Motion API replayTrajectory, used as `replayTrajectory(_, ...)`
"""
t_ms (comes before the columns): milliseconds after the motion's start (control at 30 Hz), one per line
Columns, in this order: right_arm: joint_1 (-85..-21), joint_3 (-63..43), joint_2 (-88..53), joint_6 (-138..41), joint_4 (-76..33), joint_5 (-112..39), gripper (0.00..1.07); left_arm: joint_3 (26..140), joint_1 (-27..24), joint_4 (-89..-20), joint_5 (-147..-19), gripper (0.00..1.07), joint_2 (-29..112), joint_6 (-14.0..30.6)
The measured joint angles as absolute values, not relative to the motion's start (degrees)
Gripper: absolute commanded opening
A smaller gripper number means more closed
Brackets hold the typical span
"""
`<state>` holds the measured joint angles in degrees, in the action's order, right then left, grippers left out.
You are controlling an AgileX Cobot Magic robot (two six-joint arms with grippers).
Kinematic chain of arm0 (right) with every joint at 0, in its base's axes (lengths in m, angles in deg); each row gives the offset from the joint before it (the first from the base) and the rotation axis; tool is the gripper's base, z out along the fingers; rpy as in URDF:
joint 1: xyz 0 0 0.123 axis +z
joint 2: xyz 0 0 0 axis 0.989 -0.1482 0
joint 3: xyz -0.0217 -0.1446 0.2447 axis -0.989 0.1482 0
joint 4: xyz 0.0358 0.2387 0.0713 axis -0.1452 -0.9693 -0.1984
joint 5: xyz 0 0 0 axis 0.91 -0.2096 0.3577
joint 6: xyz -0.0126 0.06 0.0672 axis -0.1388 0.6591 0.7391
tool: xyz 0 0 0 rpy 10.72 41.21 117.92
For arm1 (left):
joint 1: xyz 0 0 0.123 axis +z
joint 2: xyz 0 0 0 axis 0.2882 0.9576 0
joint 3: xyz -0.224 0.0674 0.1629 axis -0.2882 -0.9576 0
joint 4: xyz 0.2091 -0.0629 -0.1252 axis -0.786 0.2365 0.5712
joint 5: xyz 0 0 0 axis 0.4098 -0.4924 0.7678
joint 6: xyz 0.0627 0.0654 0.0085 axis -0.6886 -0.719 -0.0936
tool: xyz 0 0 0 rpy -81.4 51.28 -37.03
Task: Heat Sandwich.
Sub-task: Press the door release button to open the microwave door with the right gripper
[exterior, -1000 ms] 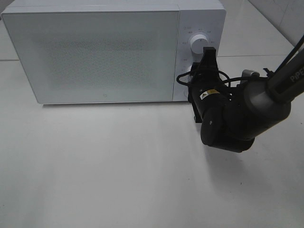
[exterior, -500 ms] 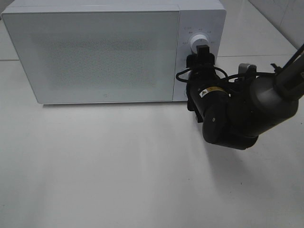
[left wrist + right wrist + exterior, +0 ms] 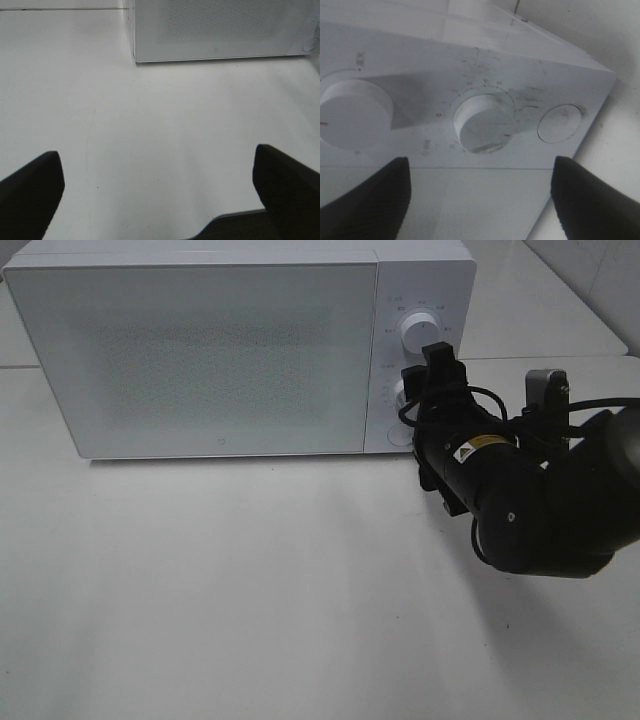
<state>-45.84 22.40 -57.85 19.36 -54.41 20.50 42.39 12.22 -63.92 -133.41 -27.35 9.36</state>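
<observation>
Quick update on the sandwich job. The microwave (image 3: 460,280) sits on the table (image 3: 250,580) with its door (image 3: 200,360) shut, and the sandwich isn't visible in any view. The door is speckled and we can't see through it, so "inside the microwave" is only our guess.

The right gripper (image 3: 480,162) hovers just in front of the microwave's controls. Its fingers are spread apart, and the lower dial (image 3: 484,125) is lined up between them. As far as we can see they aren't touching it, and they aren't holding anything. The upper dial (image 3: 352,117) sits nearer the microwave's top, and a round button (image 3: 561,123) sits nearer its bottom edge.

The left gripper (image 3: 157,160) hangs over bare table out in front of the microwave, on the side away from the controls. Its fingers are wide apart and empty.

Our read is that this is the set-the-dial step. The next move calls for easing in toward the microwave until the fingers straddle the lower dial, pinching its rim squarely, then rolling the wrist. That dial looks smooth and shallow, so we reckon an off-centre pinch would just slip.
</observation>
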Motion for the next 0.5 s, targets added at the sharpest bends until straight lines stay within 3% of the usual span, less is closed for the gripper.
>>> replayTrajectory(500,-45.84,27.16,-47.76,-4.53,-46.79,5.32,0.76,42.39,12.22,-63.92,-133.41,0.97,-27.35,9.36)
